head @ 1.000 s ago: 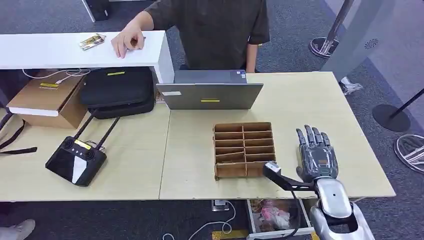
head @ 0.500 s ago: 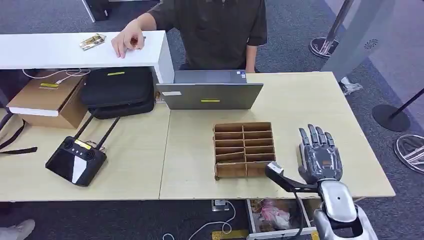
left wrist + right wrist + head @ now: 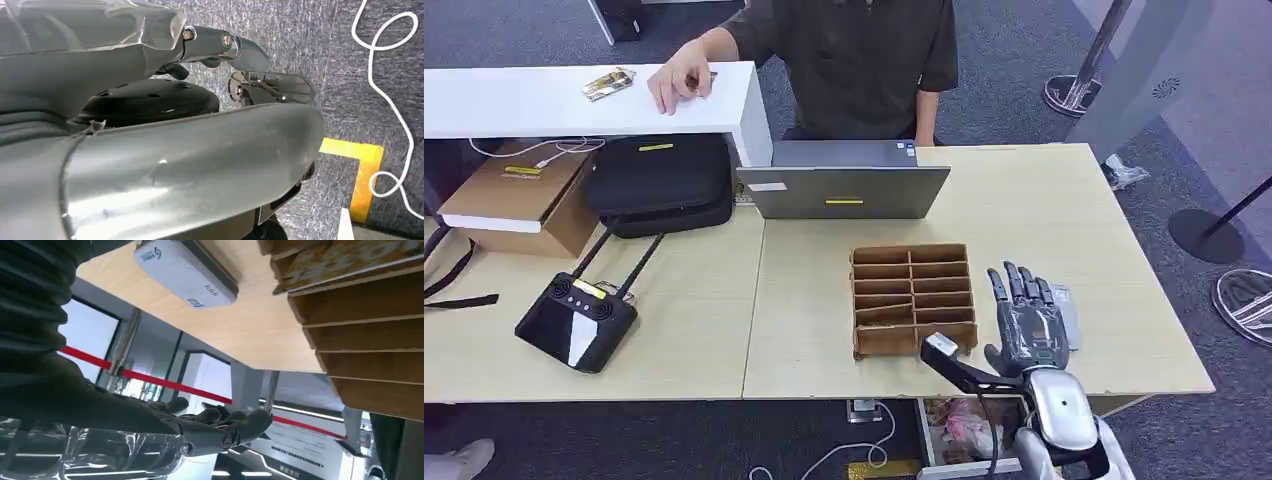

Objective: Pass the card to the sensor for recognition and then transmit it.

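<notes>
Light wooden desk carries all items. Nearest, the right hand hovers flat with fingers spread, grasping nothing, just beside the cardboard divider box. A grey sensor lies partly under that hand. Beyond the box sits a laptop, then a person. Left hand: open, holding nothing. Card not identifiable.

- Laptop, table centre, toward 12 o'clock.
- Black bag at 9 o'clock of laptop, touching a cardboard box further on.
- Black controller at 7 o'clock, antennas toward the bag.
- White counter beyond; person behind, hand on it, keys near.
</notes>
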{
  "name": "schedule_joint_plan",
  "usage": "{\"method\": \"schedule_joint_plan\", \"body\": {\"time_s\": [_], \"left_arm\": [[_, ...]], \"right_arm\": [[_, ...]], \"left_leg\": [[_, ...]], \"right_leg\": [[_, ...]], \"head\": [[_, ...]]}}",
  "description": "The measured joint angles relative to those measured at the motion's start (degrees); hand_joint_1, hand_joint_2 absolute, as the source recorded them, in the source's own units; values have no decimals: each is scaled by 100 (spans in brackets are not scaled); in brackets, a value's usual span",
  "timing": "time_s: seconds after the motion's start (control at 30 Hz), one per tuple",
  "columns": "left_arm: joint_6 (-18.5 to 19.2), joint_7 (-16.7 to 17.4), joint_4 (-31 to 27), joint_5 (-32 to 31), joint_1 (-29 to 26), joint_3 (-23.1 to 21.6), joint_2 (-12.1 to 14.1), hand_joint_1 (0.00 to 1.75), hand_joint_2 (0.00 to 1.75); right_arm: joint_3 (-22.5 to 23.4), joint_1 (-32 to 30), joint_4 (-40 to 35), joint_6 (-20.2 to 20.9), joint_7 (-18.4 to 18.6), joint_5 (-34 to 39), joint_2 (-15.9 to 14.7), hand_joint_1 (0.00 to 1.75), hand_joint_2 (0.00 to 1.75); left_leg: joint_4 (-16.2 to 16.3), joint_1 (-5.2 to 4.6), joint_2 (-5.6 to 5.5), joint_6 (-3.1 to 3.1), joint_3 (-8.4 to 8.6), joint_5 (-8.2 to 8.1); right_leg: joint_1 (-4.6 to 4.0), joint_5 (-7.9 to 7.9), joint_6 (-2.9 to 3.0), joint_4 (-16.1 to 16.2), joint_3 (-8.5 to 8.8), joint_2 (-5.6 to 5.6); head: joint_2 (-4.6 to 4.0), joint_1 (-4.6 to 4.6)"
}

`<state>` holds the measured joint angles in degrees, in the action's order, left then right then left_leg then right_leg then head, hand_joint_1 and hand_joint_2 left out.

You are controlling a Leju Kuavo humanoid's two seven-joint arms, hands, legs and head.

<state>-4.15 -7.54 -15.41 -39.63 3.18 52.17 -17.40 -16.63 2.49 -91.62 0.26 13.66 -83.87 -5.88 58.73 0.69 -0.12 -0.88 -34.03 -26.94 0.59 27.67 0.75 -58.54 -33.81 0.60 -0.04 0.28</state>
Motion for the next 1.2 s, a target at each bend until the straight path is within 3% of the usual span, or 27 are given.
{"method": "schedule_joint_plan", "body": {"time_s": [0.7,1.2], "left_arm": [[-42,13,0,74,4,-87,0,0,0],[-68,20,0,116,3,-114,0,0,0]], "right_arm": [[-76,566,671,-66,0,103,693,0,175],[-74,584,750,72,48,31,798,0,175]], "left_leg": [[0,0,-1,-1,0,1],[0,-1,0,-1,2,0]], "right_leg": [[0,0,0,-1,0,1],[1,0,0,1,-2,0]], "head": [[0,0],[0,0]]}}
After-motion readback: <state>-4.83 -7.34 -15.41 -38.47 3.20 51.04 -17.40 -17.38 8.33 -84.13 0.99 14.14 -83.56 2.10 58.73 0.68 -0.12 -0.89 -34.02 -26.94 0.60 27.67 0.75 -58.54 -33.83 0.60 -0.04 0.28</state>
